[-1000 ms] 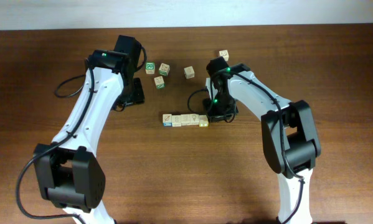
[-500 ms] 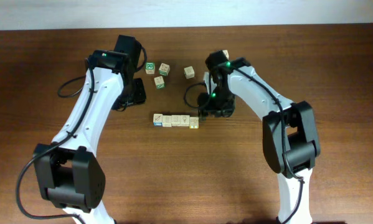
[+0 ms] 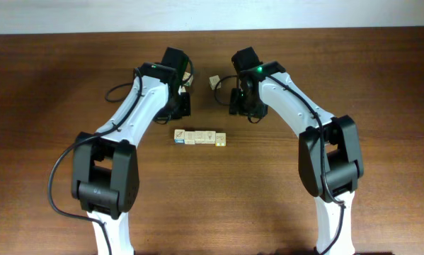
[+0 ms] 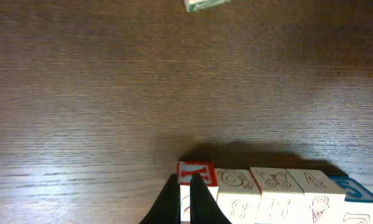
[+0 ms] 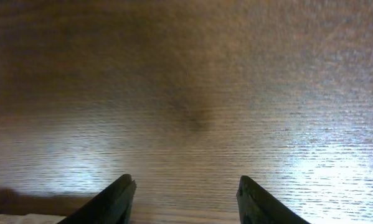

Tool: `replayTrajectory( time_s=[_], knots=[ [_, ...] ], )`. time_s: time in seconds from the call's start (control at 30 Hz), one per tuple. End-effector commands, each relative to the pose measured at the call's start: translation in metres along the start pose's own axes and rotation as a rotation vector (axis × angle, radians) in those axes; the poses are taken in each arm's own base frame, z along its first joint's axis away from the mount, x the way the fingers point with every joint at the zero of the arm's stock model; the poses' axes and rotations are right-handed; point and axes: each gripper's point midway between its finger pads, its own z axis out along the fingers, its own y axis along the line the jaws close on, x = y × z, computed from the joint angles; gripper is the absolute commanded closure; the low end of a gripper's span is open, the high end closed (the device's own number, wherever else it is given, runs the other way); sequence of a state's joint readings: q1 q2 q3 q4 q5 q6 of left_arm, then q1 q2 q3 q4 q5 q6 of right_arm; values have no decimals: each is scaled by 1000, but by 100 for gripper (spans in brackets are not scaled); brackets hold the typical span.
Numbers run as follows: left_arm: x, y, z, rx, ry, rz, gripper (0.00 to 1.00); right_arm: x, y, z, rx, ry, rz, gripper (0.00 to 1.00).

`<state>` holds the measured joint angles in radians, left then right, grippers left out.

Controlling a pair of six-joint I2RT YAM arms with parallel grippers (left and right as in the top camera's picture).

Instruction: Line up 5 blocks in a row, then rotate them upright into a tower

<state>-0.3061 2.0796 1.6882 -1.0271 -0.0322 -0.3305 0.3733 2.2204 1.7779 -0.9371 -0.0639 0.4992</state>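
Note:
The blocks (image 3: pixel 199 137) lie in one straight row at mid-table, blue-faced cube at its left end. The left wrist view shows the same blocks (image 4: pixel 274 186) along its bottom edge, running from a red-framed letter cube (image 4: pixel 197 173) to the blue one (image 4: pixel 355 189). My left gripper (image 3: pixel 181 106) hovers just behind the row; in its wrist view the left gripper (image 4: pixel 185 179) is shut with nothing between the fingers, the tips overlapping the red-letter cube. Whether they touch it I cannot tell. My right gripper (image 3: pixel 242 105) stands behind the row's right end; in the right wrist view the right gripper (image 5: pixel 186 182) is open over bare wood.
A loose pale cube (image 3: pixel 214 81) sits at the back between the two arms. A green-marked cube (image 4: pixel 205 5) shows at the top of the left wrist view. Both forearms slope in from the front corners of the brown wooden table (image 3: pixel 381 85).
The row slid left, then stayed put. My left arm swung right to just behind the row and its jaws closed. My right gripper backed off the row's right end with its jaws open.

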Motion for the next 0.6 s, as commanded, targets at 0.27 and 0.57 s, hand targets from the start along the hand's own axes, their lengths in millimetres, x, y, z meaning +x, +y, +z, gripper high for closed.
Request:
replayTrajectory(
  time_s=[0.27,0.57],
  knots=[
    [15,-8,51,27,117,-15,97,2,-3,8,26,0,10,45],
    [23,-18,50,41,137,16,95,2,-3,8,26,0,9,45]
  ],
)
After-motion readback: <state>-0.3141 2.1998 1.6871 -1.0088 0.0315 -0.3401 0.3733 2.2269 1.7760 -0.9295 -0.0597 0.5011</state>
